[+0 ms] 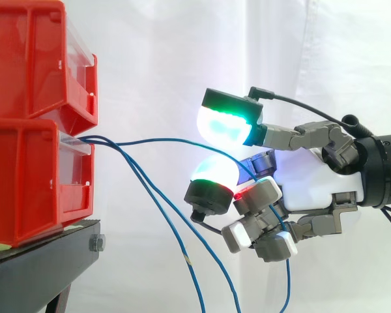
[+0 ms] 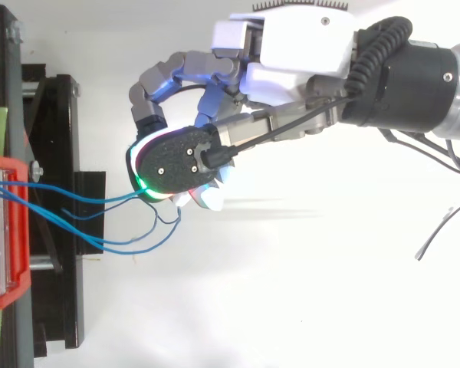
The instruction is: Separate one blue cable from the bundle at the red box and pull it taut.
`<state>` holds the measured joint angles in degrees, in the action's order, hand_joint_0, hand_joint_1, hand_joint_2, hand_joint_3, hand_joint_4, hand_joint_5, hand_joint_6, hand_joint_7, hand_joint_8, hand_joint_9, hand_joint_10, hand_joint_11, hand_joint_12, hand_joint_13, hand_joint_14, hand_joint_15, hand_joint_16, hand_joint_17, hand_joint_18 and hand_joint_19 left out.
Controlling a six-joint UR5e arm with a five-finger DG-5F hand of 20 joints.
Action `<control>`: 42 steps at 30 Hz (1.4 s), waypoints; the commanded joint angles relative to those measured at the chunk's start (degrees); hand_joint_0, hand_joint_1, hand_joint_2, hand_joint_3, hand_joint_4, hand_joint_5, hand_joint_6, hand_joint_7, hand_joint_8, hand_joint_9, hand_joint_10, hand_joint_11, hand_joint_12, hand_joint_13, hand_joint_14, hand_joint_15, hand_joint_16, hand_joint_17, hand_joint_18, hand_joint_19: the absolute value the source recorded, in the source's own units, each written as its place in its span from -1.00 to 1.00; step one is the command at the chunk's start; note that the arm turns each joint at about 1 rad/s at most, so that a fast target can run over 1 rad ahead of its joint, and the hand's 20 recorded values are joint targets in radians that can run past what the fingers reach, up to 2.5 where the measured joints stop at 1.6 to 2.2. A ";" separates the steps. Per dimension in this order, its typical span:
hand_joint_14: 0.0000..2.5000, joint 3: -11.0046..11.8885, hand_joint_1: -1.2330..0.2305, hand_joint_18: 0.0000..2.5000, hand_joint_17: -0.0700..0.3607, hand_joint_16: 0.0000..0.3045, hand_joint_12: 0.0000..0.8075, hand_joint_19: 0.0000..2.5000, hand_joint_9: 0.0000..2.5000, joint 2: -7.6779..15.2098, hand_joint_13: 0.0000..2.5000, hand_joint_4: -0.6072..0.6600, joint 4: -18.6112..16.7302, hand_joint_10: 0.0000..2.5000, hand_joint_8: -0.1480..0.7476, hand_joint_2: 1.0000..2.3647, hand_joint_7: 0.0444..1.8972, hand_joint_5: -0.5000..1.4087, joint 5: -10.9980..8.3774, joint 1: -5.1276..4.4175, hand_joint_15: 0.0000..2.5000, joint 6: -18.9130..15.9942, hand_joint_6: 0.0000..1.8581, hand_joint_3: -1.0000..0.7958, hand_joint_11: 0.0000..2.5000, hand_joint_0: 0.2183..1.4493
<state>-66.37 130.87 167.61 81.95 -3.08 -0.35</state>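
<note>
At left, two glossy red plastic bins (image 1: 26,182) with clear front lips sit stacked on a matte black stand (image 1: 39,267). Thin blue wires come out of the lower bin's front. The slack cables (image 1: 169,222) droop in long curves, while one blue cable (image 1: 176,139) runs almost level rightward into the hand (image 1: 313,186). The hand reaches in level from the right, its fingers curled round that cable between rounded pads (image 1: 225,124) glowing green and white, the cable's loose end hanging below
</note>
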 commanded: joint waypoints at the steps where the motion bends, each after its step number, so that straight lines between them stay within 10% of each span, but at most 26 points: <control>1: -0.99 0.01 -0.13 -0.10 -0.06 -0.61 0.12 -0.32 -0.09 0.00 -0.21 0.32 -0.01 -0.98 0.25 -0.98 0.37 -0.66 0.05 0.00 -0.47 0.00 -0.15 -0.22 -0.15 -0.37; 9: -0.99 0.01 -0.27 -0.12 -0.05 -0.61 0.11 -0.33 -0.14 0.00 -0.23 0.34 -0.09 -0.98 0.25 -0.96 0.43 -0.68 0.05 -0.09 -0.47 0.00 -0.10 -0.03 -0.15 -0.39; 30: -0.99 -0.78 -0.19 -0.09 -0.01 -0.58 0.17 -0.35 -0.13 0.00 -0.21 0.37 -0.36 -0.98 0.27 -1.00 0.31 -0.68 -1.35 -0.61 -0.47 0.17 -0.12 -0.44 -0.14 -0.53; 42: -0.98 -1.66 -0.27 -0.06 0.01 -0.57 0.20 -0.37 -0.09 0.09 -0.07 0.39 -2.56 -0.99 0.23 -1.00 0.25 -0.71 -2.32 -0.88 -0.20 0.44 -0.10 -0.44 0.22 -0.55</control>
<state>-68.00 130.92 165.15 79.64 -3.90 -0.04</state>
